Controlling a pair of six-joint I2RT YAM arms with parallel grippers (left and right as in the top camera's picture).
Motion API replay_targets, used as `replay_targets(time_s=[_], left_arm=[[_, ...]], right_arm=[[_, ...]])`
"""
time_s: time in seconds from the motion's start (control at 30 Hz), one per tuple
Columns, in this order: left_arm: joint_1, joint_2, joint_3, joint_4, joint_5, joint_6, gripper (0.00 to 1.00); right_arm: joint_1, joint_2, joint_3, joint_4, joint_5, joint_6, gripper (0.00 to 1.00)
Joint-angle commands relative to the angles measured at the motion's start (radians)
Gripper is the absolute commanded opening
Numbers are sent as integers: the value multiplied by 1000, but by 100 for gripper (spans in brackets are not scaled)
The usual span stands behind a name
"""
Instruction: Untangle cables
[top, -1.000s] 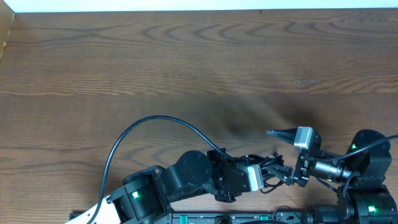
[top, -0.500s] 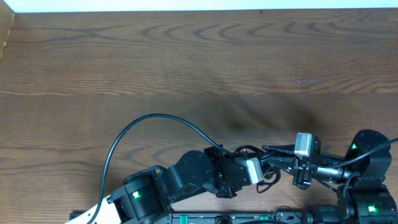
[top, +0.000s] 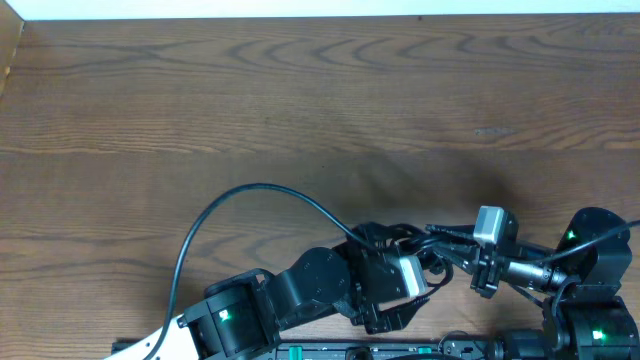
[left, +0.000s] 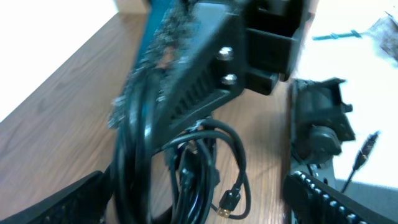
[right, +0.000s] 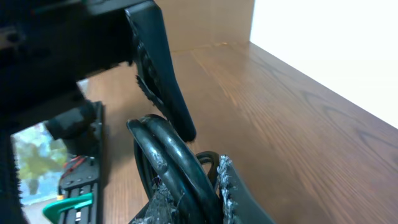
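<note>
Here, my right gripper (right: 189, 200) is clamping the bundled cables (right: 163, 155), while my left gripper (left: 198, 182) is standing wide open with them between its fingers (left: 320, 196).

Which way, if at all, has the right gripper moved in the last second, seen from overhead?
It has stayed in place. The right gripper has closed onto the cables, its far finger swinging farther from the scuff in the wood.
</note>
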Motion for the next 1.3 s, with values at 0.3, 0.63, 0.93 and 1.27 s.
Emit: replay_targets(time_s=[0.3,0.63,0.93,1.27], left_arm=[[0,-142,-2,-26,-163,-245,93],[0,-270,-2,-167,-156,-245,94],[0,-269,-2,-202,-46,-238,94],[0,-253,-2,-195,-63,-236,94]], right_arm=[[-4,1,20,8,36,48,1],[-4,1,20,24,-248,-113,1],[-4,1,20,66,-402,-163,1],[1,1,20,65,-401,-165,1]])
